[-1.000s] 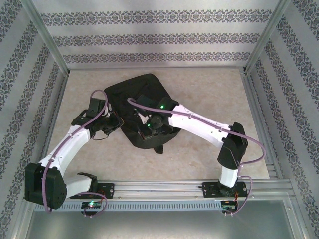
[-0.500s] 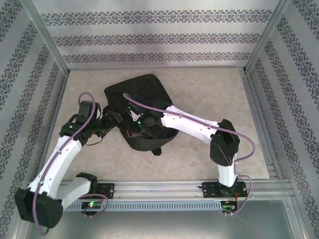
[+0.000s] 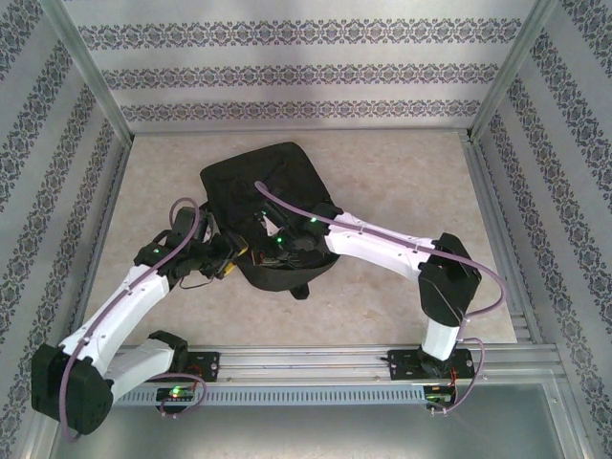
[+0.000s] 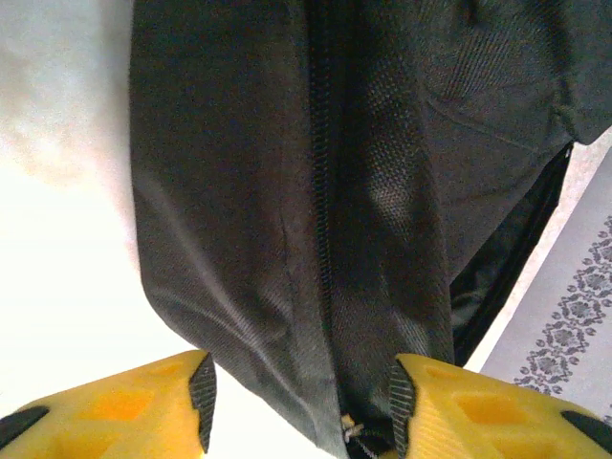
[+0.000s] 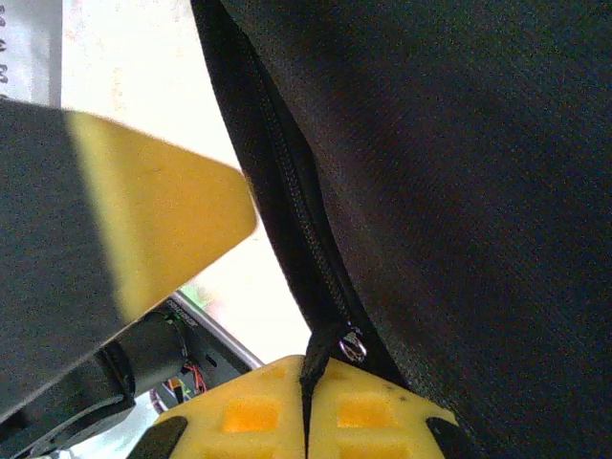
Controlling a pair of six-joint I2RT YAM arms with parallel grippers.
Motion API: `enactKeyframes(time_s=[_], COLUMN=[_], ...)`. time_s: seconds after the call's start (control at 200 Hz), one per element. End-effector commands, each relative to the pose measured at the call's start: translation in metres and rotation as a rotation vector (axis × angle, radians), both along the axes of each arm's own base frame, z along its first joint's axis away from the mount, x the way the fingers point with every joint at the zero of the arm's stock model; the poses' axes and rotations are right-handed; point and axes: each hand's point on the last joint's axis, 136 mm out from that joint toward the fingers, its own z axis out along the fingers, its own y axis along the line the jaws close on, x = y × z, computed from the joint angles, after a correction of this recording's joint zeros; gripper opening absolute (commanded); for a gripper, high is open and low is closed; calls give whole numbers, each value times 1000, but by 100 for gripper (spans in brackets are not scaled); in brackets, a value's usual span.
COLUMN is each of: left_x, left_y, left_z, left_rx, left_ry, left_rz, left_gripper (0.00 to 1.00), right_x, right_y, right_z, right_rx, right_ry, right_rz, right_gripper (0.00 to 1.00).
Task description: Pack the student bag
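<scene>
Beige stone-patterned table (image 3: 402,172), enclosed on 3 sides by walls (image 3: 287,72) papered in grey floral bands, with an aluminium rail (image 3: 306,361) along its 6 o'clock edge carrying both arm bases.

Student bag (image 3: 273,186): a black, floppy fabric backpack lying flat near the table's centre, a little toward 11 o'clock, with a short strap end poking out at its 6 o'clock tip.

Left arm (image 3: 120,306) reaches from 7 o'clock toward the bag's 8 o'clock side. Right arm (image 3: 382,251) reaches from 5 o'clock across to the bag's 6 o'clock part.

Left gripper (image 3: 229,256), seen from the wrist (image 4: 299,402): 2 yellow fingers (image 4: 143,402) stand a moderate gap apart, astride a fold of the bag's fabric with the zipper track (image 4: 320,191) running between them. Whether the pads press the fabric cannot be told.

Right gripper (image 3: 266,252), seen from the wrist (image 5: 306,382): its 2 yellow fingers (image 5: 382,421) are closed together, pinching a thin black zipper pull (image 5: 316,356) just below the metal slider (image 5: 352,346). The zipper line runs off toward 11 o'clock along the bag's edge. One yellow finger of the left gripper lies at 9 o'clock in this view, just beside that edge.
</scene>
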Motion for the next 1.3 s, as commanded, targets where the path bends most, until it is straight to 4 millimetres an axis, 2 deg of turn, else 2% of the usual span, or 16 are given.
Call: enactKeyframes(time_s=[0.0, 0.14, 0.285, 0.495, 0.739, 0.874, 1.059, 1.174, 1.294], left_x=[10, 15, 10, 8, 8, 6, 3, 5, 4], left_y=[-11, -15, -6, 22, 34, 41, 47, 46, 46], left_z=[-2, -9, -18, -14, -15, -14, -12, -9, -5], left_rx=[-27, -8, 64, 125, 154, 160, 186, 198, 233], left_ry=[-21, -18, 1, -2, 2, 4, 0, -22, -36], left_rz=[14, -10, -46, -60, -71, -78, -100, -132, -175], left_gripper=[48, 35, 0, 0, 0, 0, 0, 0, 0], right_x=[1, -1, -6, -35, -56, -53, -44, -41, -34], right_y=[1, -1, -13, -31, -49, -70, -86, -82, -66], right_z=[11, 7, 4, -5, -7, -9, -4, 8, 25], right_rx=[43, 18, -80, -217, -311, -398, -402, -329, -245], right_ry=[-10, -9, -15, -15, -61, -110, -119, -94, -71], right_rz=[-6, 7, 20, 115, 232, 262, 261, 269, 258], right_gripper=[0, 0, 0, 0, 0, 0, 0, 0, 0])
